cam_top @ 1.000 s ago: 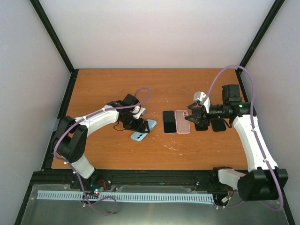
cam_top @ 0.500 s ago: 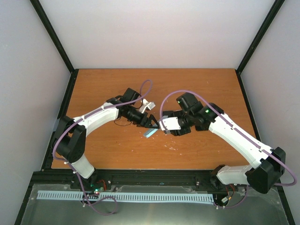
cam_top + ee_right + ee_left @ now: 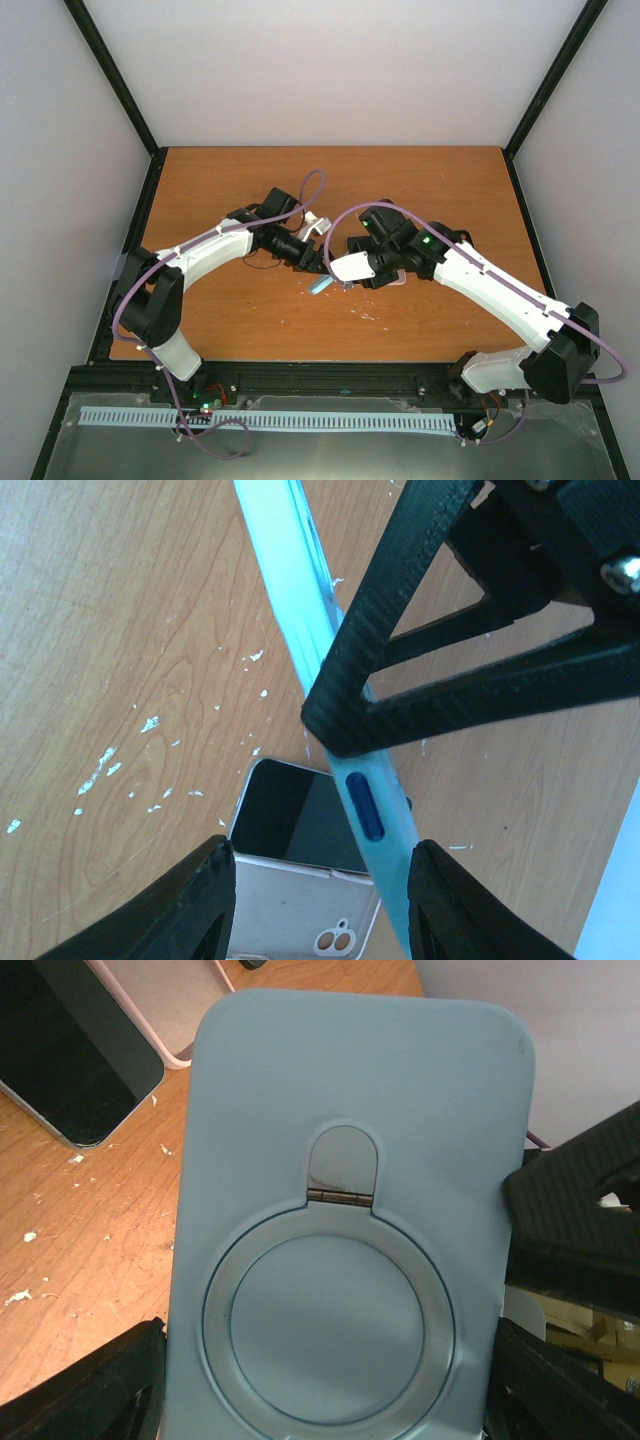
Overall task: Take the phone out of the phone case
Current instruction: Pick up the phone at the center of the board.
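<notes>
Blue case (image 3: 350, 1210), phone likely still inside, held over counter (image 3: 250, 320) | left gripper (image 3: 318, 266) pinches its sides to steady it | right gripper (image 3: 322, 880), spread, straddles one edge for prying.

Tight squeeze around the blue case (image 3: 320, 285): the left gripper (image 3: 318, 270) clamps it from the left, and the right gripper (image 3: 345, 283) straddles its right edge. A black phone (image 3: 300, 815) and a pink case (image 3: 300, 920) lie flat just beneath it. Behind and in front of it, the table (image 3: 330, 180) is open wood.
</notes>
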Robot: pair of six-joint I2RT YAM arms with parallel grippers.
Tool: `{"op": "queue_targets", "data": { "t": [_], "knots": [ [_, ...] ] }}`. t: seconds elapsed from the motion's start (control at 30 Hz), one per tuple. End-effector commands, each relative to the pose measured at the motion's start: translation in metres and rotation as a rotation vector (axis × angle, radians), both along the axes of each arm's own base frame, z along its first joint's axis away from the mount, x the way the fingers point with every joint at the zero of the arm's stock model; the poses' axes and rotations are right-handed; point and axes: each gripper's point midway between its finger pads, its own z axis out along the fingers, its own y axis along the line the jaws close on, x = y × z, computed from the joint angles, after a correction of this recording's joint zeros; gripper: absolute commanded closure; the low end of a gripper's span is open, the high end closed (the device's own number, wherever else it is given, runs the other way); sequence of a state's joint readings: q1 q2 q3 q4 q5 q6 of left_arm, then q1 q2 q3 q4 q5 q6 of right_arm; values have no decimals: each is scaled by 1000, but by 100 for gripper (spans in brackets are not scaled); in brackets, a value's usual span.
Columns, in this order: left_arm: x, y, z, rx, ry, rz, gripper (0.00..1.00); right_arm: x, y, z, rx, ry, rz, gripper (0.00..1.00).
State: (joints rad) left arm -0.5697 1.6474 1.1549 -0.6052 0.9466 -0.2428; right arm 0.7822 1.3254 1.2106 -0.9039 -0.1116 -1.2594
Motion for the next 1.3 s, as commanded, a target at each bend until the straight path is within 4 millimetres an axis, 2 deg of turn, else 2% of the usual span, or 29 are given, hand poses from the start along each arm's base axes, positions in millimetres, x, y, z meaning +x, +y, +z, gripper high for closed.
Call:
{"op": "queue_targets", "data": {
  "t": [0.0, 0.2, 0.5, 0.57, 0.63, 0.77, 0.9, 1.0, 1.13, 1.27],
  "knots": [
    [0, -10, 25, -100, -54, -59, 52, 3, 13, 6, -11, -40, 42, 56],
    [-4, -11, 31, -130, -54, -85, 51, 0, 22, 1, -53, -44, 101, 65],
    [-6, -11, 30, -114, -39, -103, 51, -1, 19, -6, -163, -35, 158, 84],
    [-5, -11, 30, -110, -43, -102, 51, 0, 18, -5, -171, -32, 152, 92],
    [-1, -9, 31, -101, -57, -91, 47, 1, 17, -5, -172, -34, 137, 96],
    [20, 10, 46, -90, -134, -12, 30, 1, 13, -1, -140, -3, 73, 97],
    [50, 37, 68, -61, -286, 129, 19, 3, 4, 10, -25, 122, -29, 97],
    [58, 44, 96, -103, -443, 204, 15, 12, -5, 26, 121, 269, -130, 97],
    [58, 53, 127, -217, -656, 300, 11, 27, -17, 52, 370, 522, -268, 97],
    [42, 60, 147, -401, -780, 368, 12, 40, -30, 72, 596, 734, -383, 97]
  ]
}}
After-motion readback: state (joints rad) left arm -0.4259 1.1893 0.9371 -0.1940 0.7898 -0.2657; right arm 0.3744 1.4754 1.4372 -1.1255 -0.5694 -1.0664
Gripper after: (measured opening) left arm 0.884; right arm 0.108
